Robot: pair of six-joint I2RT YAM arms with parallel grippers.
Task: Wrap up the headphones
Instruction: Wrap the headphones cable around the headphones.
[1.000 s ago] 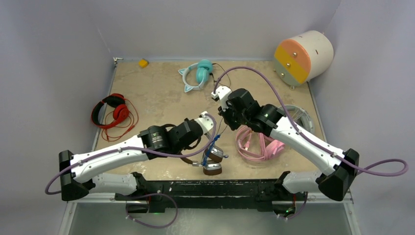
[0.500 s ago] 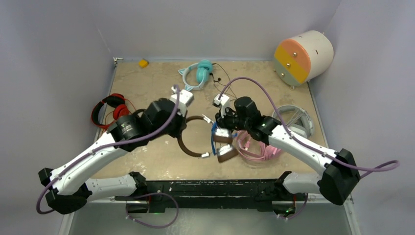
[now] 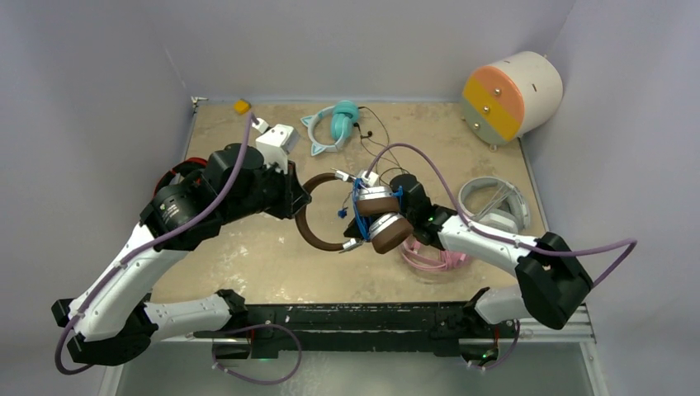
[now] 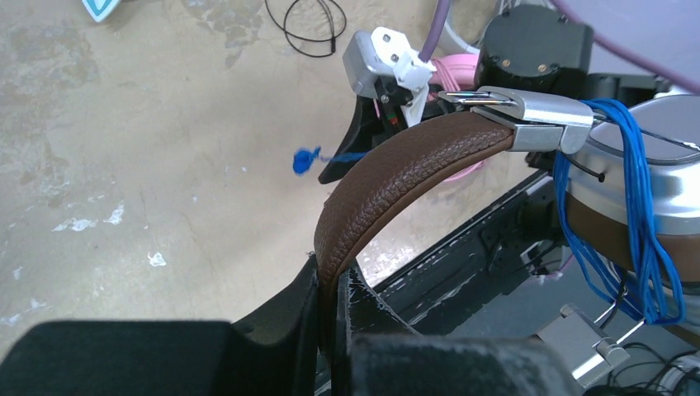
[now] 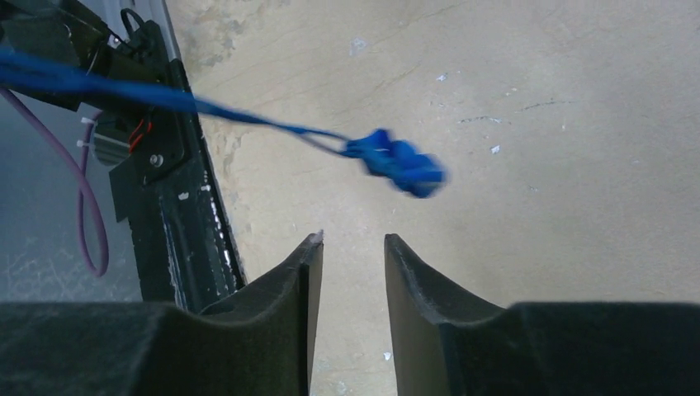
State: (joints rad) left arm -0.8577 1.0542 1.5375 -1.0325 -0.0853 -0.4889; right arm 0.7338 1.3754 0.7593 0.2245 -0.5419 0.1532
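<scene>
Brown headphones (image 3: 318,241): were found raised off the table (image 3: 248,264) between the two arms, with the padded headband gripped at one end and the silver cups (image 4: 660,177) at the other, close to the right arm.
Left gripper (image 4: 334,285): was seen clamped tight on the headband, which was pinched edge-on between its fingers.
Right gripper (image 5: 353,243): was seen with its jaws parted by a narrow gap. Nothing was held between them.
Blue cord (image 4: 615,214): was seen wound in several turns around the cups. A short tail ending in the blue plug (image 5: 396,161) was noted hanging free in the air, just beyond the right fingertips and apart from them.
Step in hand: was judged to be the winding of the cord onto this pair, near its finish, with the tail not yet secured.
Next move: the plug end was judged to need catching by the right gripper and tucking under a turn, with the headband kept steady. The plug was blurred in the wrist view, so an accurate closing was judged necessary.
Pink headphones (image 3: 429,257): were noted lying on the table under the right arm. Whether they were wrapped could not be told.
Writing: no brand, label or lettering could be read anywhere.
</scene>
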